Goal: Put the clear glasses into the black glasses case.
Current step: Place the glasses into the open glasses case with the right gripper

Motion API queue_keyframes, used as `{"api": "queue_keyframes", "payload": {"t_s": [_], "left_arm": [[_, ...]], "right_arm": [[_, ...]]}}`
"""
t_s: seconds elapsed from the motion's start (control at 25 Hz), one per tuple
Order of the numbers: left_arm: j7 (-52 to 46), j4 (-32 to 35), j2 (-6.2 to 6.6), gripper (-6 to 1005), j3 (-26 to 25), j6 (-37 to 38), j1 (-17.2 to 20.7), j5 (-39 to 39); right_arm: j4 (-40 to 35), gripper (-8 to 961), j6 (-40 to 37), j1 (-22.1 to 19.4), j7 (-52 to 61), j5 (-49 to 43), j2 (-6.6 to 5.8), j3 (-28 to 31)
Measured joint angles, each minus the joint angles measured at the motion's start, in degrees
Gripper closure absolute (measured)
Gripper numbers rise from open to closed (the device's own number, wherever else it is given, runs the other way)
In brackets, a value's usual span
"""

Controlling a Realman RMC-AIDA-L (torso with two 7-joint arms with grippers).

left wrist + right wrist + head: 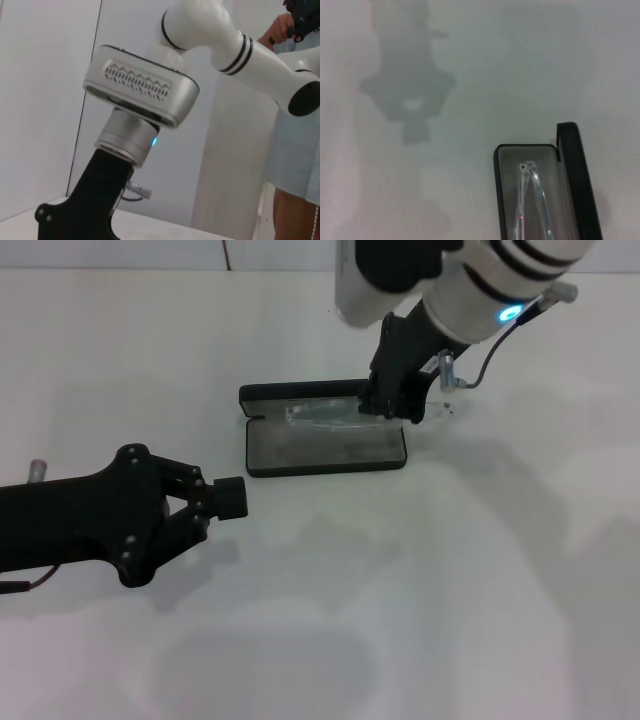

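Note:
The black glasses case (pixel 258 455) lies open at the middle of the white table, its lid (pixel 290 393) standing along the far side. The clear glasses (pixel 318 416) are held lengthwise over the grey lining at the case's far edge, one end sticking out past its right side. My right gripper (pixel 386 408) is well above the case's far right corner, shut on the glasses. In the right wrist view a clear temple arm (pixel 534 200) runs above the case (pixel 498 200). My left gripper (pixel 231 498) hovers left of and nearer than the case, fingers together and holding nothing.
A small grey cylinder (pixel 38 468) is fixed to my left arm. The left wrist view shows my right arm (pixel 140 95) and a person (pixel 295 130) standing beyond the table. Bare white table (pixel 450 590) stretches in front of the case.

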Motion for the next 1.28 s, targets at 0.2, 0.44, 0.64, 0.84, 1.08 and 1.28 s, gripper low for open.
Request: {"api": "queue_keyframes", "payload": {"t_s": [0.2,0.44,0.64,0.84,1.08,1.28], "left_arm": [[-0.07,0.02,0.0,950,0.0,-0.58,0.04,0.0],[-0.02,0.02,-0.02,950,0.0,-1.28,-0.04,-0.09],[0.07,-0.1,-0.09,951,0.0,-1.58,-0.07,-0.28],[0.09,-0.06,-0.19,951,0.01,-1.89,-0.05,-0.33],[0.09,0.0,-0.34,951,0.01,-2.1,-0.01,-0.33],[0.12,0.02,-0.52,951,0.01,-2.1,0.0,-0.38]], "right_arm": [[-2.09,882,2.68,-2.11,0.09,-0.25,0.03,-3.95],[-2.85,879,6.05,-3.85,1.04,-0.39,0.05,-8.14],[-2.74,876,10.36,-4.7,3.14,-0.66,0.04,-12.27],[-2.4,873,13.74,-5.46,5.01,-0.93,0.04,-14.47],[-2.35,870,15.24,-6.26,5.15,-1.05,0.04,-15.42],[-2.33,868,16.12,-6.41,5.15,-1.14,0.04,-16.24]]}}
